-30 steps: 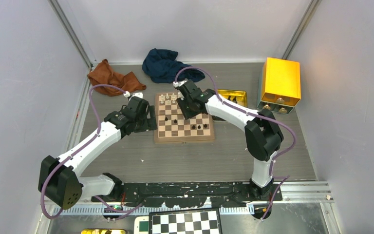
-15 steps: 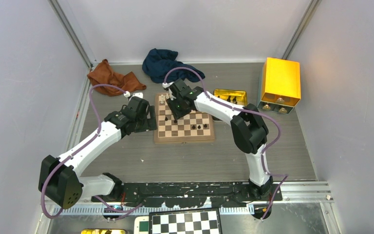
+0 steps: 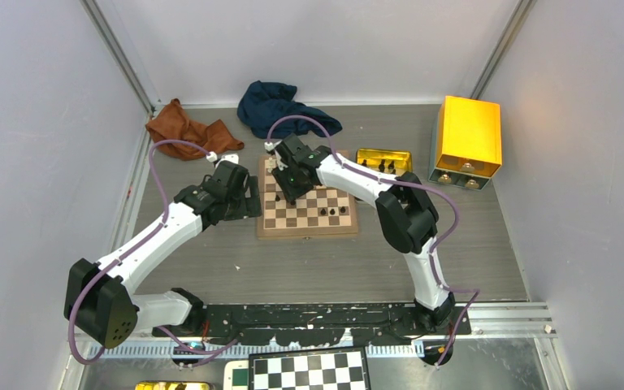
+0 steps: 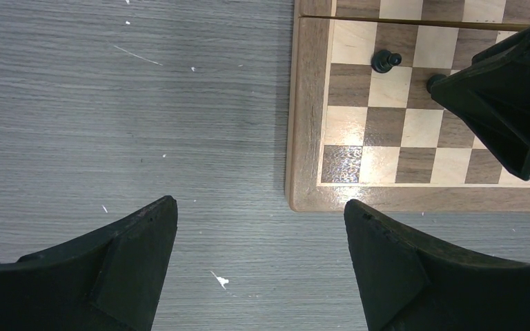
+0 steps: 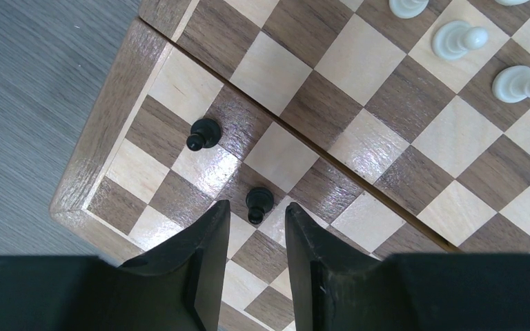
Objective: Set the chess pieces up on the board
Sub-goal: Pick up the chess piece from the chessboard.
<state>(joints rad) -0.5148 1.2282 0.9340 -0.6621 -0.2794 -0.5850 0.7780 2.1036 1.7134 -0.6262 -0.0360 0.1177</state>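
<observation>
The wooden board (image 3: 335, 227) lies mid-table. My right gripper (image 3: 287, 182) hangs over its left part, jaws a little apart and empty. In the right wrist view the gripper (image 5: 255, 212) has a black pawn (image 5: 259, 202) standing just beyond its tips, and a second black pawn (image 5: 203, 132) near the board's rim (image 5: 103, 148). Three more black pieces (image 3: 334, 212) stand on the board's near right. My left gripper (image 3: 245, 197) is wide open and empty over bare table beside the board's corner (image 4: 305, 172); it sees two black pawns, one partly hidden.
White pieces (image 5: 455, 38) stand on the board's far side. A gold tin tray (image 3: 383, 161) with black pieces and a yellow box (image 3: 467, 138) stand at the back right. Blue cloth (image 3: 272, 110) and orange cloth (image 3: 187, 127) lie behind. A black-and-white board (image 3: 309, 370) sits at the near edge.
My right gripper has moved left across the board, from its middle to its left columns. The left arm has not moved.
</observation>
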